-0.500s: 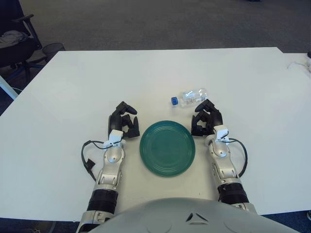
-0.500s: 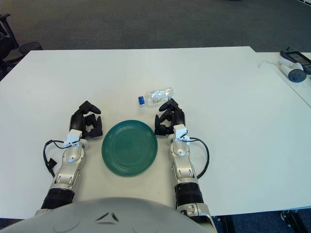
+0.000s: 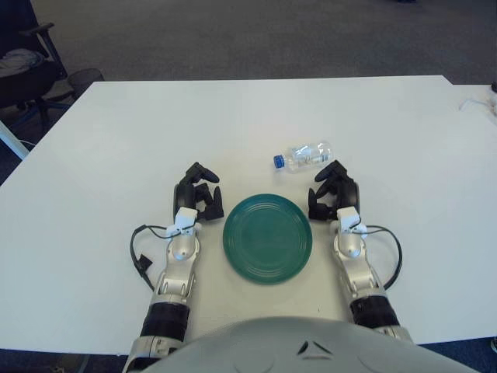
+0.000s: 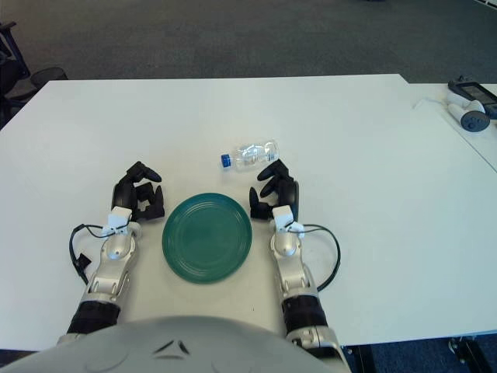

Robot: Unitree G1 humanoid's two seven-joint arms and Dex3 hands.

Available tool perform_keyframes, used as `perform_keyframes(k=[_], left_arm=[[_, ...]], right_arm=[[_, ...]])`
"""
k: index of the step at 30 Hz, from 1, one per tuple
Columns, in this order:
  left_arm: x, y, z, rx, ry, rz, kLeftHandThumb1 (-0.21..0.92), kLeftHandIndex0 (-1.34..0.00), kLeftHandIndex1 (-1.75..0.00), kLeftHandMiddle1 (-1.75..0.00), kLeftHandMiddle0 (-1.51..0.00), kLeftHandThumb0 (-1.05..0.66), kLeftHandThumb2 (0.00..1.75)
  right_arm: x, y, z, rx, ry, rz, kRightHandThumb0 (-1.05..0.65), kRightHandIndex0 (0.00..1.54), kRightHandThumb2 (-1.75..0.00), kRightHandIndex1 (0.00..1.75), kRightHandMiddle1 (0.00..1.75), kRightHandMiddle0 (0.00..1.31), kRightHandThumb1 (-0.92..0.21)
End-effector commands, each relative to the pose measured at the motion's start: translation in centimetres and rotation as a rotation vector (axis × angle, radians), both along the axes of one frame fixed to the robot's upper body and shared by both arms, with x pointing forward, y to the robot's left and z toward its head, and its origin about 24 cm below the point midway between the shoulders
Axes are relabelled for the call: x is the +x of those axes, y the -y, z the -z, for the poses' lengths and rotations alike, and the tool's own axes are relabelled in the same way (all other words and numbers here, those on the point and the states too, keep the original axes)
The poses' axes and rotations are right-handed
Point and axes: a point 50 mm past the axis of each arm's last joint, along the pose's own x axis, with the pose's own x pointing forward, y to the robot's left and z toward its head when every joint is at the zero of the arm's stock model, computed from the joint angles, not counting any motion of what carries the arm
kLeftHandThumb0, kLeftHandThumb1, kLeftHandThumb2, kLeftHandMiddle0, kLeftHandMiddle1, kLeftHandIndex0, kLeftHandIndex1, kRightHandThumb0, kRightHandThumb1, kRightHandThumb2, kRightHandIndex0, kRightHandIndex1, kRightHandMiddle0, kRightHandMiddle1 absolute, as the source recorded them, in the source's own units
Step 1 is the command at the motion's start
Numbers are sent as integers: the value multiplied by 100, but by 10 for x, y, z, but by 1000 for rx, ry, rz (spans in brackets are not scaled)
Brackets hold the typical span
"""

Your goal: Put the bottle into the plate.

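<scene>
Reaching: our right hand (image 3: 334,194) sits just right of the green plate (image 3: 268,237), its dark fingers (image 3: 329,171) curled loosely and gripping nothing, the tips just short of the bottle.
Bottle: the clear plastic water bottle (image 3: 304,155) lies on its side on the white tabletop (image 3: 233,124), blue cap (image 3: 278,162) pointing to our left, beyond the plate's far right rim and clear of it.
Left hand: our left hand (image 3: 196,194) shows just left of the plate, fingers curled and empty.
Plate: round, shallow, matte dark green, with faint concentric rings and nothing in it.
Risk, rolling: we judge that a smooth cylinder lying flat could roll away across the slick tabletop if our fingers nudge it before closing round it.
Risk, squeeze: thin plastic looks likely to buckle or squirt out of a hard three-finger grip.
Risk, plate: a low rim may let the bottle roll back out, and a careless sweep of our wrist could shove the light plate aside.
Cables: black leads loop beside both forearms, near enough to snag.
</scene>
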Motion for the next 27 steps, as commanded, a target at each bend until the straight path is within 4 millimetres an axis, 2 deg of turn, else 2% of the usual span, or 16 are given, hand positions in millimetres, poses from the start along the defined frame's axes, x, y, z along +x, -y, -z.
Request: perform_keyframes(k=[1, 4, 9, 13, 17, 21, 25, 27], left_arm=[[-6, -1, 16, 8, -96, 9, 15, -75, -175, -175, -127, -54, 152], [-6, -2, 17, -14, -91, 17, 16, -73, -175, -175, -126, -53, 150], [-6, -2, 18, -18, -87, 14, 18, -72, -175, -175, -124, -52, 149], [-6, -2, 18, -24, -90, 13, 19, -71, -175, -175, -123, -52, 147], [-6, -2, 18, -22, -93, 11, 19, -71, -175, -175, -122, -52, 147], [-5, -2, 18, -15, -96, 2, 18, -72, -175, -175, -123, -52, 148], [-5, -2, 18, -12, -94, -2, 17, -73, -175, -175, -124, -53, 150], [-5, -2, 19, -3, -95, -5, 17, -73, -175, -175, -124, -53, 150]], right_arm=[[7, 4, -29, -32, 138, 45, 0, 79, -156, 169, 175, 55, -9], [9, 4, -49, -73, 227, 74, 0, 82, -157, 166, 175, 56, -8], [12, 7, -63, -137, 312, 110, 0, 81, -157, 167, 175, 56, -8], [26, 12, -84, -179, 398, 109, 0, 81, -156, 166, 175, 55, -9], [38, 4, -109, -195, 478, 98, 0, 82, -155, 165, 175, 55, -9], [40, -2, -128, -178, 535, 79, 0, 81, -155, 166, 175, 54, -10], [37, -3, -135, -170, 560, 55, 0, 81, -154, 165, 175, 54, -10], [38, -2, -145, -194, 589, 29, 0, 81, -153, 164, 175, 54, -10]])
